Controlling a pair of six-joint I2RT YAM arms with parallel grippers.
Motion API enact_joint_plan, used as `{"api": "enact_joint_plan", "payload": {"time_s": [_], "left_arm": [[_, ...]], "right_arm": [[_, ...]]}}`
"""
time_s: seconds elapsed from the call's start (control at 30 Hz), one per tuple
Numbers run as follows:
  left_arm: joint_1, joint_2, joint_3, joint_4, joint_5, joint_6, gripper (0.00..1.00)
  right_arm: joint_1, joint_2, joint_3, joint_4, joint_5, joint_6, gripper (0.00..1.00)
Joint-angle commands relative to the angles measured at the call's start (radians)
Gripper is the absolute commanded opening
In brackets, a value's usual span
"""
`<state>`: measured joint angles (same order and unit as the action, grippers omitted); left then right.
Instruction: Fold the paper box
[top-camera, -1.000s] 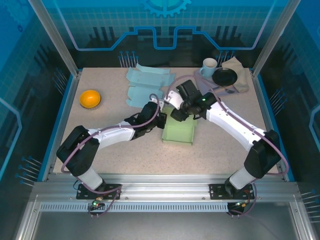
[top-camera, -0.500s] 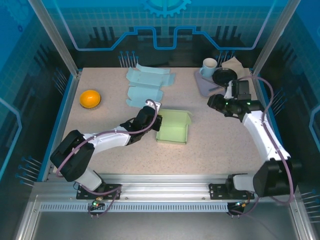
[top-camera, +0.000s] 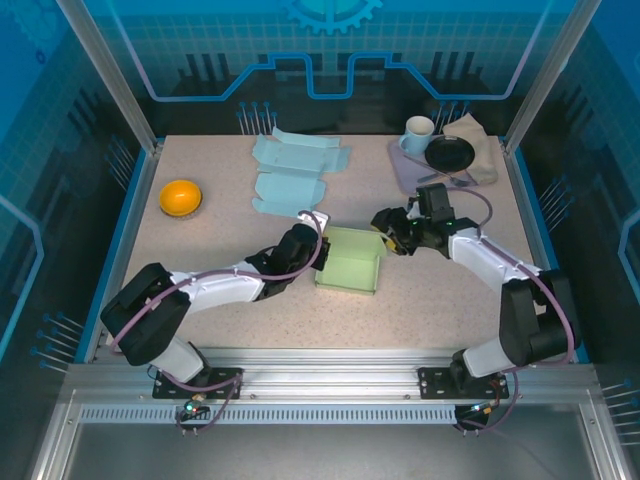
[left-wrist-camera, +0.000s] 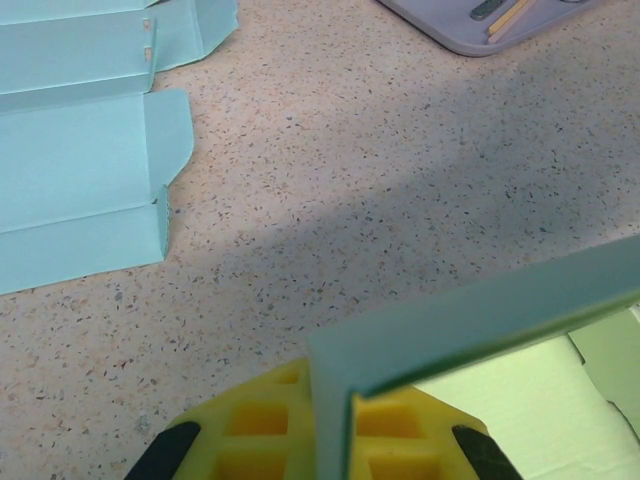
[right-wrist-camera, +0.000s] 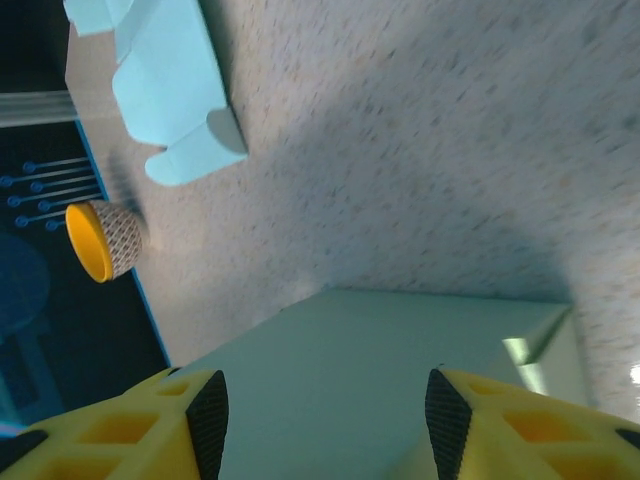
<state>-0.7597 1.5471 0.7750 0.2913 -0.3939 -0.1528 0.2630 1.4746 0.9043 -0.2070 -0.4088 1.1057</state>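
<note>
At centre of the table (top-camera: 420, 310), top view, sits the green paper box (top-camera: 352, 265), open side up and partly folded, w/ a small flap at its upper-right corner. The left gripper (top-camera: 320, 247) is at the box's left wall. In the left wrist view (left-wrist-camera: 335, 430) its yellow fingers (left-wrist-camera: 400, 430) are pressed together on the thin edge of that wall (left-wrist-camera: 480, 310), which runs up to the right across the frame, so it's pinching the box.

The right gripper (top-camera: 386, 228) is at the box's upper-right corner. In the right wrist view (right-wrist-camera: 320, 420) its fingers (right-wrist-camera: 110, 435) are spread wide at the bottom corners of the frame, w/ a flat green panel of the box (right-wrist-camera: 340, 370) showing between them. Can't tell if either pad touches the panel.

Above-left of the box lie flat light-blue box blanks (top-camera: 295, 170), unfolded. They are also at upper left in the left wrist view (left-wrist-camera: 80, 190) and the right wrist view (right-wrist-camera: 170, 90). Further left, near the table's left edge, is an orange bowl (top-camera: 181, 196), seen at the left in the right wrist view (right-wrist-camera: 100, 240) w/ a patterned outside. At upper right of the table there's a lilac tray (top-camera: 405, 165) and, by it, a white mug (top-camera: 418, 130), a black bowl (top-camera: 450, 152) and a beige cloth (top-camera: 482, 140). The tray's corner (left-wrist-camera: 470, 25) also shows at top of the left wrist view, w/ thin sticks on it.
</note>
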Motion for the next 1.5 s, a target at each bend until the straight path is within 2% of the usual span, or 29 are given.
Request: {"api": "enact_joint_plan", "payload": {"time_s": [0.0, 0.2, 0.4, 0.63, 0.83, 1.2, 1.47], "left_arm": [[-0.013, -0.027, -0.02, 0.028, -0.065, -0.027, 0.0], [-0.048, -0.028, -0.046, 0.026, -0.183, -0.101, 0.0], [-0.069, -0.055, -0.081, 0.055, -0.255, -0.089, 0.0], [-0.072, -0.099, -0.117, 0.078, -0.252, -0.079, 0.0], [-0.094, -0.101, -0.129, 0.099, -0.24, -0.089, 0.0], [-0.155, -0.073, -0.148, 0.132, -0.278, -0.164, 0.0], [-0.183, -0.088, -0.278, 0.187, -0.255, -0.345, 0.0]], "right_arm": [[0.045, 0.002, -0.015, 0.062, -0.039, 0.105, 0.57], [0.102, -0.045, -0.078, 0.055, -0.027, 0.167, 0.58], [0.092, -0.128, -0.083, -0.108, 0.038, 0.078, 0.61], [0.091, -0.183, -0.123, -0.081, 0.02, 0.135, 0.61], [0.096, -0.139, -0.13, 0.006, -0.026, 0.188, 0.61], [0.195, -0.134, -0.161, 0.115, -0.018, 0.327, 0.6], [0.265, -0.134, -0.176, 0.047, 0.089, 0.214, 0.53]]}}
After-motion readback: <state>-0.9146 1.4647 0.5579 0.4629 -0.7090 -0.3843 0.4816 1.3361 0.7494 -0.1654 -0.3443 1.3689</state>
